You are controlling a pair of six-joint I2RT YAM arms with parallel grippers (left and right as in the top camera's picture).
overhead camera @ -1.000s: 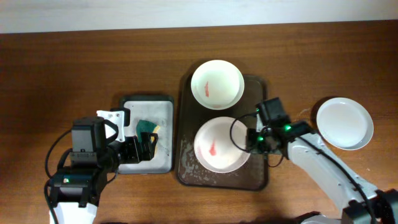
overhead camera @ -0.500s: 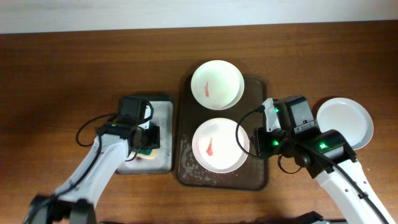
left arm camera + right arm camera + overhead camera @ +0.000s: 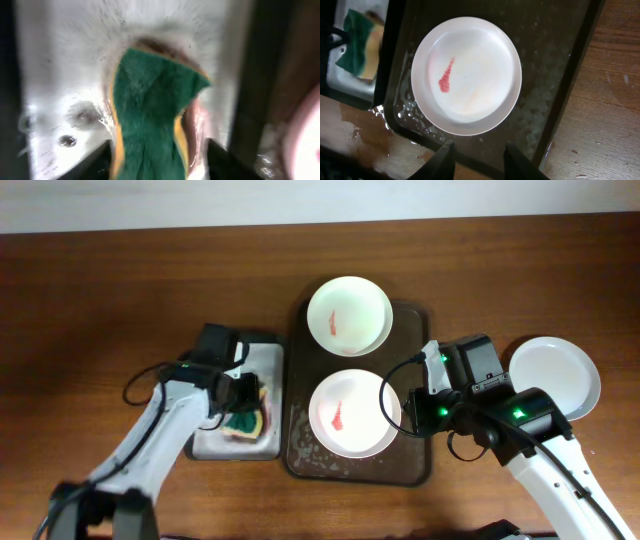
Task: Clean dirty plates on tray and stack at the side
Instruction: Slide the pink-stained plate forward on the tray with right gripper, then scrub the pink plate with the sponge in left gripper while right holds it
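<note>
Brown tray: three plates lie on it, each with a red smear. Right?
Not three: two, the far plate and near plate, lie on the brown tray, each with a red smear. The overhead view shows the third plate on the table.

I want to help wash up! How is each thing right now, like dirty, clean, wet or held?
near plate: dirty, red smear, on the brown tray
far plate: dirty, red smear, same tray
side plate: looks clean, on the table
brown tray: wet
sponge: not held, in the grey tray between the left gripper's open fingers
grey tray: wet
right gripper: open, empty, over the near plate
</note>
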